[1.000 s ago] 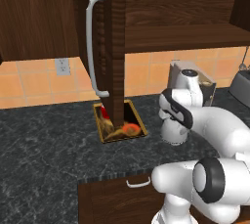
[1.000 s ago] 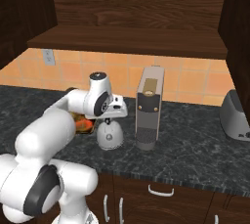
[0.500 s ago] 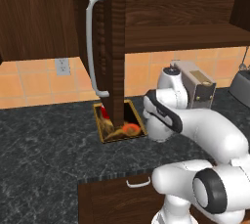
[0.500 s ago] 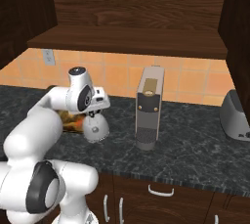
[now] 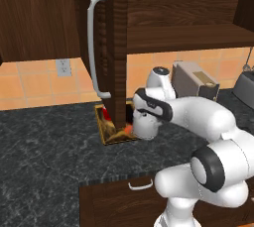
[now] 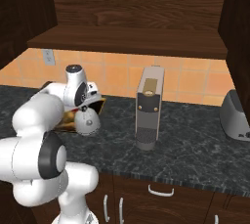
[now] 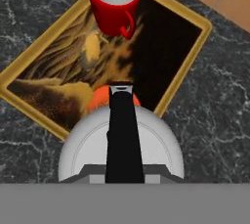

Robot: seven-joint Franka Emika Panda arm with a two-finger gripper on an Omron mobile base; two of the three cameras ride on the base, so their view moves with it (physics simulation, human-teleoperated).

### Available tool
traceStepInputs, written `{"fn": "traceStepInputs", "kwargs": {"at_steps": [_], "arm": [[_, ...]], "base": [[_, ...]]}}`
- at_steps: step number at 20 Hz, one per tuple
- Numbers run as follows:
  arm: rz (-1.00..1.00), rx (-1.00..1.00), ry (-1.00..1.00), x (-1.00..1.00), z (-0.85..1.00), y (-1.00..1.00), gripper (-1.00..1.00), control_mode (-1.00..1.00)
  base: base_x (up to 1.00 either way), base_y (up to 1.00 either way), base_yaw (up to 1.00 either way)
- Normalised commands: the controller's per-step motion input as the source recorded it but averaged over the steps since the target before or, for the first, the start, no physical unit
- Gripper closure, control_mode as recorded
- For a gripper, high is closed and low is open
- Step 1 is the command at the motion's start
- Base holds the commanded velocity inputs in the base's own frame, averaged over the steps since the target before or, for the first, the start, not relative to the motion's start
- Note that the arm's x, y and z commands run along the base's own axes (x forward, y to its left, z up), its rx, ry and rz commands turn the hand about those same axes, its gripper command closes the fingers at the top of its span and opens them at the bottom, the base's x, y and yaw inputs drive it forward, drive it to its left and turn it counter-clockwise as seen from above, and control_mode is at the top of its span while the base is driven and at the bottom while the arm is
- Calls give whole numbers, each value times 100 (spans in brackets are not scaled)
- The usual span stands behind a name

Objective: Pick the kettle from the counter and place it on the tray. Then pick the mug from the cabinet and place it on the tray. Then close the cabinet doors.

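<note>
The round white-grey kettle (image 7: pixel 122 154) hangs under my hand by its black top handle (image 7: pixel 122 125), over the near rim of the tray (image 7: pixel 29 98). My gripper (image 6: pixel 84 105) is shut on that handle. The kettle (image 6: pixel 88 121) is low over the dark counter (image 6: pixel 185 140), at the tray's edge (image 6: pixel 100 103). A red mug (image 7: pixel 114 0) with a white inside stands upright on the far part of the tray. In the left base view the kettle (image 5: pixel 145 124) sits beside the tray (image 5: pixel 111 134), behind an open cabinet door (image 5: pixel 118 47) with a grey bar handle (image 5: pixel 93 47).
A boxy grey coffee machine (image 6: pixel 149 108) stands on the counter right of the kettle, and a grey toaster (image 6: pixel 237 115) at the far right. The cabinet shelf (image 6: pixel 127 39) runs overhead, with open doors at both sides. Drawers (image 6: pixel 161 191) lie below the counter edge.
My arm has swung left with the kettle, away from the coffee machine and over to the tray's edge. The gripper has stayed shut on it.
</note>
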Motion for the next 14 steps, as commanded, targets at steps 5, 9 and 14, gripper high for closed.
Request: {"fn": "traceStepInputs", "kwargs": {"at_steps": [5,9,14], "arm": [[20,0,-1,41,-12,47,100,-100],[12,0,-6,33,-21,31,100,-100],[10,0,-10,37,-29,20,100,-100]], "base": [[0,0,0],[0,0,0],[0,0,0]]}}
